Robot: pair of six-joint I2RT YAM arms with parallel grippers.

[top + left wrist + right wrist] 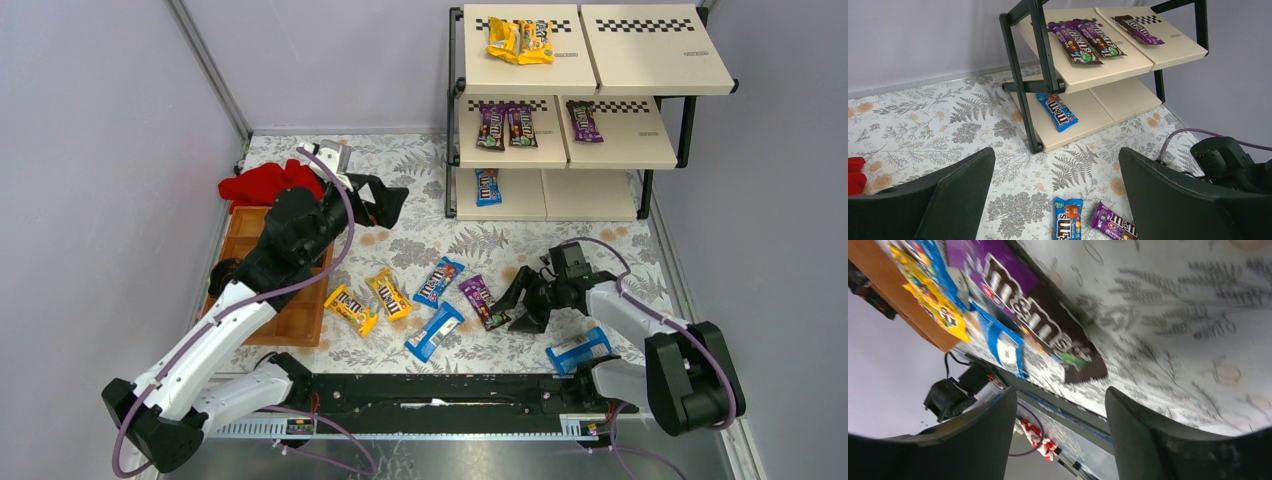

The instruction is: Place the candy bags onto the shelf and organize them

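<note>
A purple candy bag [483, 301] lies flat on the fern-printed table [480, 240], near the front edge and right of centre. The right gripper [511, 316] sits low just beside the bag's nearer end. Its two black fingers [983, 440] stand apart, and in the right wrist view the bag [1038, 325] lies just ahead of the gap, with nothing clamped between them; whether a fingertip touches the packet cannot be told. Beside it lie a blue bag [438, 281], a blue bag turned pale side up [434, 331] and two yellow bags [370, 301]. Another blue packet [579, 350] lies near the right arm's base. At the back right stands the shelf [640, 60], three cream tiers in a black frame. Its top tier holds yellow packets [520, 41]. The middle tier holds three purple packets [521, 125], two side by side and one apart to the right. The bottom tier holds one blue shelf packet [487, 186]. The left gripper [385, 200] hangs above the table's left-centre, facing the shelf. In the left wrist view its jaws are spread wide and hold nothing. Behind the left arm lies a red cloth [265, 183], at the back of a brown wooden tray [290, 310].
</note>
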